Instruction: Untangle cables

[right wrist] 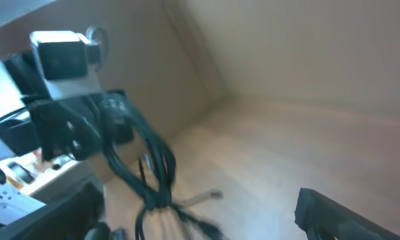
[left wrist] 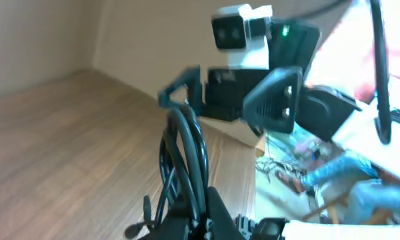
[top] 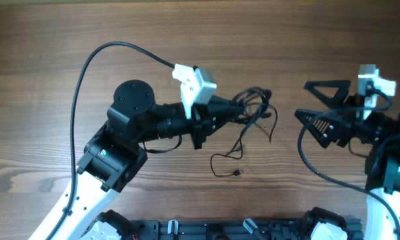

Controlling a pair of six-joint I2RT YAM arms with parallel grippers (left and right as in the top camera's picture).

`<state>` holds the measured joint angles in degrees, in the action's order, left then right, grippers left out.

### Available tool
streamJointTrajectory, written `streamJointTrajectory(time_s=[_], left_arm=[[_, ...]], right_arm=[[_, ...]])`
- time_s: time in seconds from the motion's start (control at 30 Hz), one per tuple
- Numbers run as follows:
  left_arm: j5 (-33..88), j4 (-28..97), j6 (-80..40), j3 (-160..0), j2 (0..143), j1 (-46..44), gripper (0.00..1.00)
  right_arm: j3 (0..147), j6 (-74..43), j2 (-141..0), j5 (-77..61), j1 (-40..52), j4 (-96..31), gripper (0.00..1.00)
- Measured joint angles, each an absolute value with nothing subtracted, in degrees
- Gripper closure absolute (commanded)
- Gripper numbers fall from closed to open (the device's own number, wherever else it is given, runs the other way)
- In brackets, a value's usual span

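Wood-grain table (top: 187,33) fills the overhead view. Left gripper (top: 235,109) is clamped on the cables (top: 255,105), a black knot bunched just beyond its tip. Its fingertips are buried in the cords (the left wrist view shows blurred strands rising from them). One of them trails away from the knot to a small plug (top: 237,173) hanging above the wood. Right gripper (top: 301,100) faces the knot from nearby, jaws spread wide, holding nothing. How many cords make up the knot cannot be told, since both wrist views are blurred.
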<state>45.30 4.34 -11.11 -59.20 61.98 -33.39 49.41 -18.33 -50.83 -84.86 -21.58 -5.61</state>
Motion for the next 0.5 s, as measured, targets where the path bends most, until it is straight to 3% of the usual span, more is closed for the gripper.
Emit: streamJointTrajectory(time_s=[0.13, 0.2, 0.23, 0.3, 0.33, 0.37, 0.47, 0.5], left_arm=[[49.60, 3.01, -3.51, -59.20, 61.98, -34.81, 0.96], [50.78, 1.45, -1.61, -59.20, 62.00, -36.18, 0.96], [51.00, 1.06, -1.08, -59.20, 62.00, -36.51, 0.96], [51.33, 0.36, -0.43, -59.20, 62.00, -36.80, 0.96], [51.59, -0.45, -0.21, -59.20, 62.00, -36.80, 0.96], [51.79, -1.04, -0.10, -59.20, 62.00, -36.80, 0.86], [51.16, -3.05, 0.30, -59.20, 62.00, -36.80, 0.78], [50.30, -3.11, 0.36, -59.20, 62.00, -36.82, 0.68]], right_arm=[[49.25, -30.98, -49.69, -85.76, -15.73, 8.69, 0.04], [49.25, -33.36, -49.63, -85.93, -12.05, 9.52, 0.18], [49.25, -34.28, -49.65, -85.95, -10.07, 9.52, 0.28], [49.25, -35.51, -49.65, -85.95, -7.29, 9.52, 0.66], [49.25, -35.77, -49.69, -85.97, -6.37, 9.52, 0.80], [49.25, -35.92, -49.76, -85.95, -5.78, 9.56, 0.95], [49.25, -37.36, -49.91, -86.11, -5.21, 9.52, 0.95], [49.25, -37.76, -49.91, -86.08, -5.15, 9.54, 0.95]])
